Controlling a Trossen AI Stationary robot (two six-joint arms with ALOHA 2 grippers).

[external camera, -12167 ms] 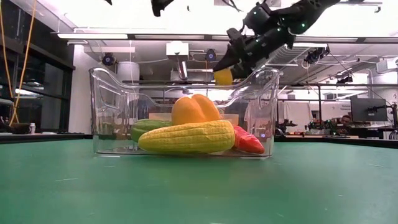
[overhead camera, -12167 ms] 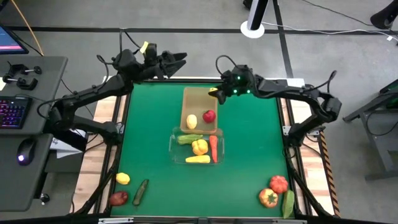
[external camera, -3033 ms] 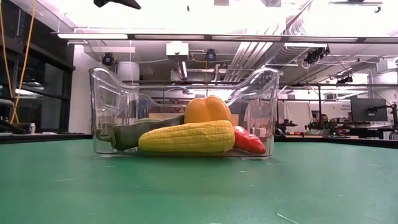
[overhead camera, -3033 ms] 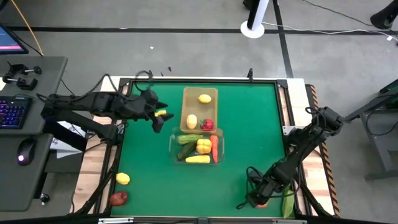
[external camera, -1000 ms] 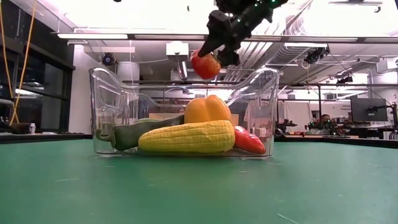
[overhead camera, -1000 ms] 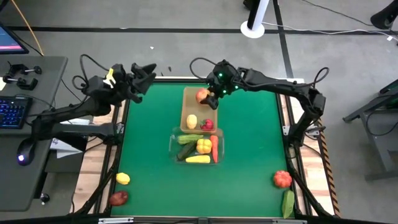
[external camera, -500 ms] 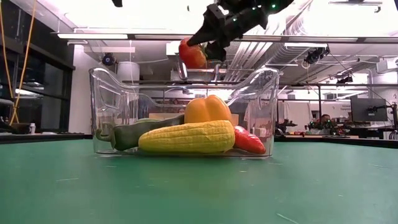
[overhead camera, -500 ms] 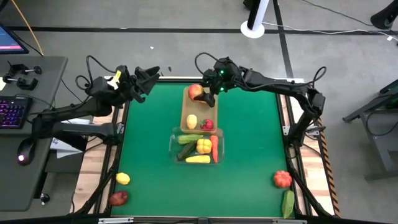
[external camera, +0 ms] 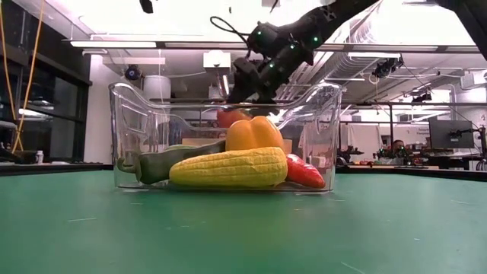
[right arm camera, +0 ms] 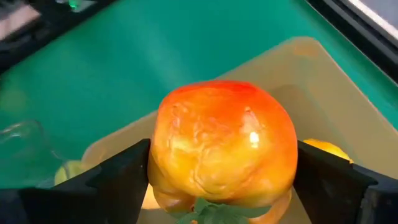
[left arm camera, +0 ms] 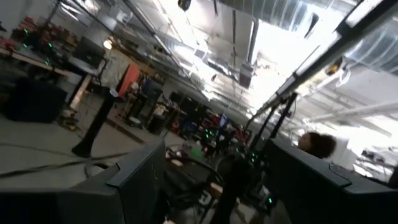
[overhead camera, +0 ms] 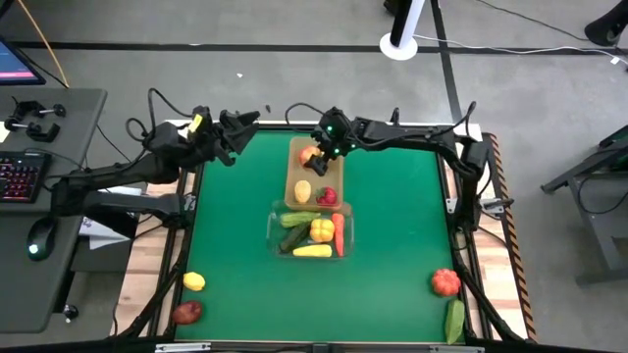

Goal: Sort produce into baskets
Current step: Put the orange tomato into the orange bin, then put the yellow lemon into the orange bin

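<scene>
I see right gripper point(right arm camera: 221, 186) over tan basket point(overhead camera: 297, 176), fingers flanking orange-red pepper point(right arm camera: 222, 146), grip loosening. Clear basket point(overhead camera: 276, 235) just in front holds five. Four pieces unsorted. Left gripper point(overhead camera: 240, 127) moving, open, empty.

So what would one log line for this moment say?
right gripper: orange-red toy pepper between its fingers, over tan opaque bin | left gripper: open, empty, table's far left corner

A workshop around my green counter point(overhead camera: 392, 245)

Grey floor point(overhead camera: 294, 69) with black cables and tape lines — a side desk point(overhead camera: 39, 127) carries a lit keyboard point(overhead camera: 20, 176) and mouse point(overhead camera: 37, 238). Beyond, bright ceiling light strips point(external camera: 152, 43), exposed ducts point(external camera: 319, 61), dark windows point(external camera: 46, 91) — and distant benches with monitors point(external camera: 449, 137).
</scene>
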